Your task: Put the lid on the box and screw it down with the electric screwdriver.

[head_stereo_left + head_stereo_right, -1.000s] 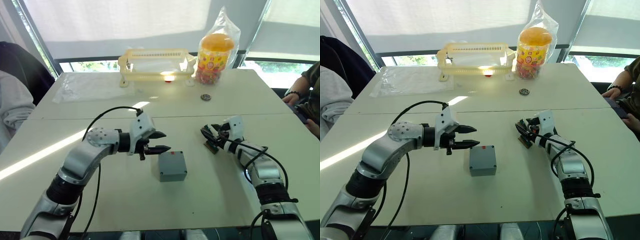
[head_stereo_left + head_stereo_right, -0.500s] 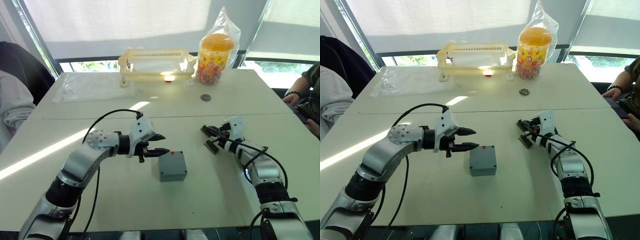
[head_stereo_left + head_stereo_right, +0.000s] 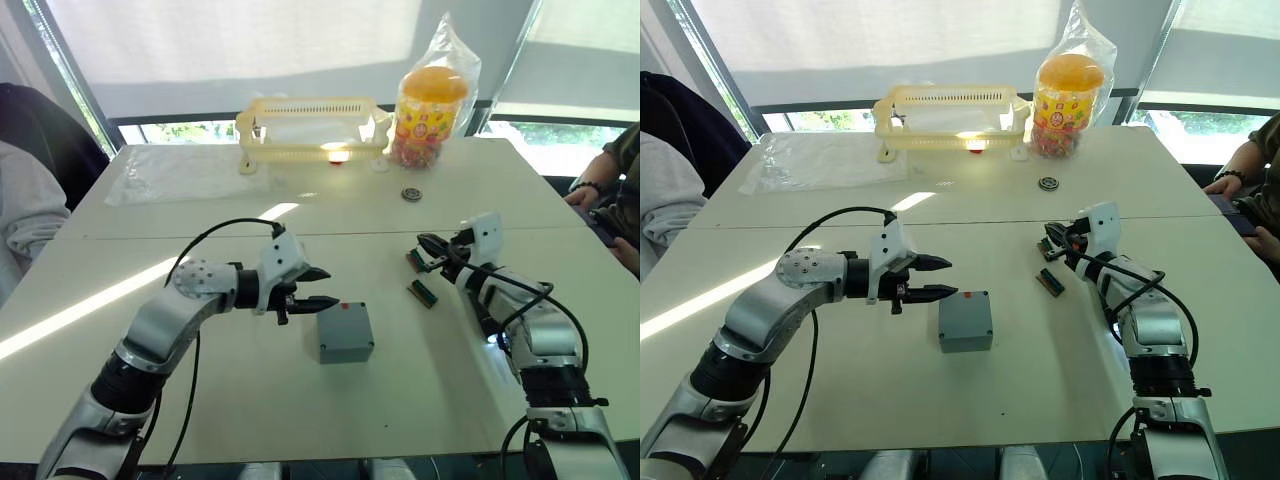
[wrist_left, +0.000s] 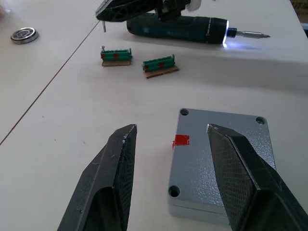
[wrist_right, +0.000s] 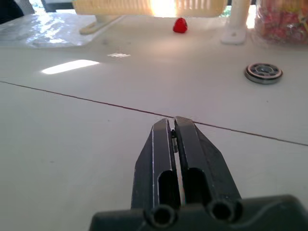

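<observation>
The grey box (image 3: pixel 345 332) stands mid-table. Its closed flat top has corner screw holes and a red mark (image 4: pixel 181 140); I take that top for the lid, seated flush. My left gripper (image 3: pixel 330 285) hovers open just left of the box, its fingers (image 4: pixel 120 163) level with the far edge. My right gripper (image 3: pixel 425 243) is raised over the table to the right, shut on a small screw (image 4: pixel 104 26) that hangs from its tip. The electric screwdriver (image 4: pixel 178 29) lies on the table behind it with its tip light on.
Two green terminal blocks (image 3: pixel 413 260) (image 3: pixel 424 293) lie under the right gripper. A metal ring (image 3: pixel 411 194), a yellow rack (image 3: pixel 310 125), a bagged candy jar (image 3: pixel 430 100) and a plastic sheet (image 3: pixel 180 170) are at the back. A person's hand (image 3: pixel 585 195) rests at the right edge.
My right gripper has lifted off the green blocks and moved up and away from them, leaving both on the table. The left gripper and box have stayed put.
</observation>
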Action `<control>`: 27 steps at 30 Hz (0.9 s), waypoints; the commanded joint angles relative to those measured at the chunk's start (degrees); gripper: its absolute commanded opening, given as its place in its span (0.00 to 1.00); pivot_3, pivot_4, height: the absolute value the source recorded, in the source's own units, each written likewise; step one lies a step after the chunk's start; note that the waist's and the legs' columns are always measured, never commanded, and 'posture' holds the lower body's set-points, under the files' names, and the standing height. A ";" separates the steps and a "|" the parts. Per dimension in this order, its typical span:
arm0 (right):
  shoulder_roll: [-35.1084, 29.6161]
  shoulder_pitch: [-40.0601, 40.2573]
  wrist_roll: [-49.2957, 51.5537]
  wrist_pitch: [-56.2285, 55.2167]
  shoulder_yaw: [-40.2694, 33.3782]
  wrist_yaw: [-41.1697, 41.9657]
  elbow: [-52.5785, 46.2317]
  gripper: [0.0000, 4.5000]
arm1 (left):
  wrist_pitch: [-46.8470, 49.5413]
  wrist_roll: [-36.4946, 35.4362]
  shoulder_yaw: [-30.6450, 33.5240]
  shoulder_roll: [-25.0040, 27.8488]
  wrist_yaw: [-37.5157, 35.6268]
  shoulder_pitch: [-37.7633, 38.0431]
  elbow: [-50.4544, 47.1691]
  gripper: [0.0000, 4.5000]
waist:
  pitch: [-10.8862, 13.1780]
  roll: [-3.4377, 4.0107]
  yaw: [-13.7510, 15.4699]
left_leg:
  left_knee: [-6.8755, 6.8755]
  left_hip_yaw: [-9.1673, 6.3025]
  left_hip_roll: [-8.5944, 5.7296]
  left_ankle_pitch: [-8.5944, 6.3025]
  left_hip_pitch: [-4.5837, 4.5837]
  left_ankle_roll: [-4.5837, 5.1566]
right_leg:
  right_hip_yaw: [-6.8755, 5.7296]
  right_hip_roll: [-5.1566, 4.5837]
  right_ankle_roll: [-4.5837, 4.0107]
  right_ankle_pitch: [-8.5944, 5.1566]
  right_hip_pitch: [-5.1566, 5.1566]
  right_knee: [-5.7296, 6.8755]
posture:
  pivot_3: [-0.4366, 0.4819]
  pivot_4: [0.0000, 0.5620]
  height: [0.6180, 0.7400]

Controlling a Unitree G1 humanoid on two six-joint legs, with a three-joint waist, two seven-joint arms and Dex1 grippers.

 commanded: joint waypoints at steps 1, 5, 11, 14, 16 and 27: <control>-2.21 3.04 7.54 6.50 0.02 4.12 -14.49 0.01 | 0.73 -1.85 2.63 3.50 -2.86 0.54 -2.56 0.52 | 0.00 0.00 -0.01 | 0.00 0.00 0.00 0.00 0.00 0.00 | 0.00 0.00 0.00 0.00 0.00 0.00 | 0.48 0.27 1.00; -3.61 6.79 12.47 12.78 1.53 5.78 -23.13 0.01 | 1.12 -2.71 3.06 6.88 -5.07 1.39 -3.39 0.52 | 0.00 0.00 0.00 | 0.01 -0.01 0.01 0.00 0.01 0.01 | -0.01 0.00 -0.01 -0.01 0.02 0.00 | 0.48 0.27 1.00; -3.75 10.58 13.50 14.40 4.07 6.32 -26.05 0.01 | 1.40 -2.99 2.32 9.13 -6.08 2.50 -4.60 0.52 | 0.00 -0.01 0.15 | 0.03 -0.01 0.00 -0.01 0.01 0.01 | -0.01 -0.02 -0.03 -0.02 0.05 -0.02 | 0.48 0.27 1.00; -3.62 11.20 12.82 13.71 4.99 6.43 -25.54 0.01 | 1.34 -2.66 1.97 8.96 -5.53 2.79 -4.98 0.52 | 0.00 -0.01 0.13 | 0.03 0.00 0.00 0.00 0.00 0.01 | -0.01 -0.02 -0.03 -0.02 0.05 -0.05 | 0.48 0.27 1.00; -3.66 11.45 12.23 13.13 5.36 6.56 -24.83 0.01 | 1.27 -2.68 1.90 8.95 -5.46 2.82 -5.05 0.52 | 0.00 -0.01 0.10 | 0.03 0.00 0.01 -0.01 0.00 0.01 | -0.01 -0.01 -0.02 -0.02 0.04 -0.05 | 0.48 0.27 1.00; -3.79 12.58 11.18 12.30 6.93 7.55 -23.76 0.01 | 0.76 -2.24 1.34 8.48 -5.11 2.55 -4.91 0.52 | 0.00 -0.01 0.12 | 0.03 0.00 0.01 -0.01 0.00 0.01 | -0.01 -0.01 -0.02 -0.02 0.04 -0.05 | 0.48 0.27 1.00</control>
